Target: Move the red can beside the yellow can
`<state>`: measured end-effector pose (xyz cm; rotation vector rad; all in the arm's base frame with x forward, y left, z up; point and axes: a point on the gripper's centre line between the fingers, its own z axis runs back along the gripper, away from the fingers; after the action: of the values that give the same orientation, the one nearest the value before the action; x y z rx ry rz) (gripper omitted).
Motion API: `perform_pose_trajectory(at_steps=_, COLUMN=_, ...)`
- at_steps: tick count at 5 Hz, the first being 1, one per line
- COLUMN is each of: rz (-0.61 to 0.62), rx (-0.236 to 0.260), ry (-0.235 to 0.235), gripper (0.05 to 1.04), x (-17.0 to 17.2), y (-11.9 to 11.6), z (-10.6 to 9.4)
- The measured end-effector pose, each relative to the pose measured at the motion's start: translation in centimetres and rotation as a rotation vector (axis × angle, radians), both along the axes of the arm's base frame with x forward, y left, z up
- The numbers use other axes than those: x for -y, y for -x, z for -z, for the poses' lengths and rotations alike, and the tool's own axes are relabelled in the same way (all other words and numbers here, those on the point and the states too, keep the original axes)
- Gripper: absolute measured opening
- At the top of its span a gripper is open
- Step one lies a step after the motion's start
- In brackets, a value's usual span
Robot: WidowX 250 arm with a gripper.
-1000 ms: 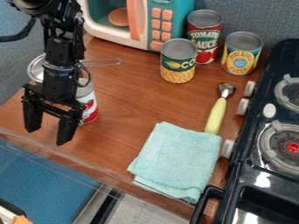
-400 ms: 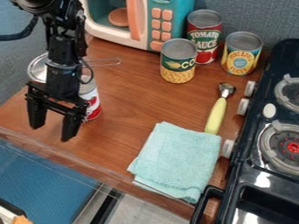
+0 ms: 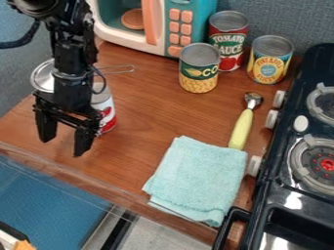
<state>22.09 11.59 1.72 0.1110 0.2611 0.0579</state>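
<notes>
Camera view: the tool stands at the left of the worktop, its fingers spread, with bare wood seen through the gap and nothing clamped. The red-and-white can, judged to be the one to move, is upright just beside it, outside the gap, on the view's right and partly hidden behind the right-hand finger. The tool is in contact with it. The yellow-labelled can is well apart, at upper right. Assessment: the open tool is pushing the upright can right and rearward with its outer side.
</notes>
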Motion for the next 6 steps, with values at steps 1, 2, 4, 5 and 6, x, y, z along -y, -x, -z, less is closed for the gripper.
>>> perform_pose_trajectory(at_steps=1, rz=0.008, rx=0.051, ry=0.008, gripper=0.999, x=0.2, y=-0.2, z=0.2)
perform_pose_trajectory(at_steps=2, rz=0.010, rx=0.074, ry=0.007, gripper=0.999, x=0.1, y=-0.5, z=0.3)
perform_pose_trajectory(at_steps=4, rz=-0.029, rx=0.145, ry=0.010, gripper=0.999, x=-0.5, y=-2.2, z=0.4)
perform_pose_trajectory(at_steps=5, rz=-0.052, rx=0.170, ry=0.024, gripper=0.999, x=-1.0, y=-2.8, z=0.4)
perform_pose_trajectory(at_steps=6, rz=-0.062, rx=0.189, ry=0.037, gripper=0.999, x=-1.3, y=-3.3, z=0.4)
